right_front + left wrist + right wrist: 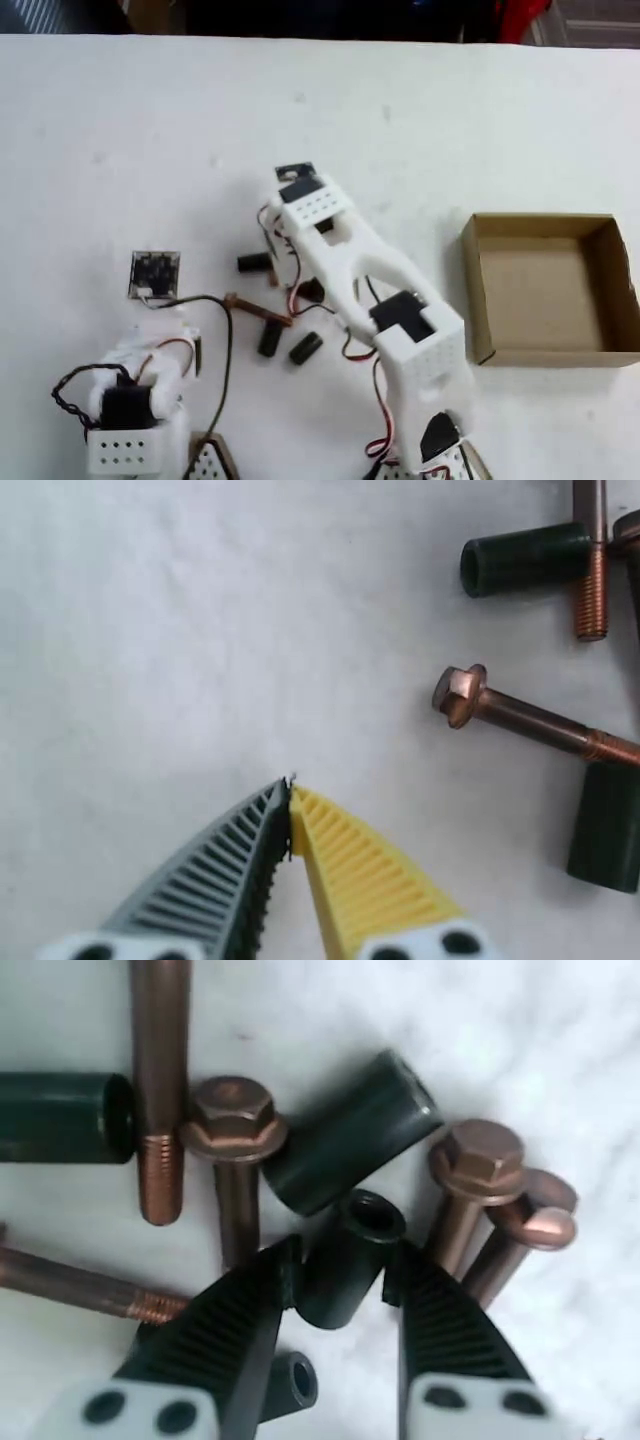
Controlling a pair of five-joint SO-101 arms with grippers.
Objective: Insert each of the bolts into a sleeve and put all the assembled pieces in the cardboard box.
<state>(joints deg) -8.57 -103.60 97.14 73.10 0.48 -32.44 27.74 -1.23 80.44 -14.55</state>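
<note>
Between the right gripper's black fingers, pinched on both flanks, sits a dark sleeve, its long axis running along the fingers and its open bore toward the wrist. Just beyond lie flanged copper bolts. The left gripper, tips together and empty, hangs off to their side over the white table.

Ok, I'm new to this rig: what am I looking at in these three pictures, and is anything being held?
Two small robot arms sit at a white table. The high view looks down on both; the other two come from a camera on each arm's wrist. Copper bolts and dark sleeves lie in a loose pile; an empty cardboard box stands apart. The left gripper is shut on nothing, above the table. The right gripper appears to pinch one sleeve.
</note>
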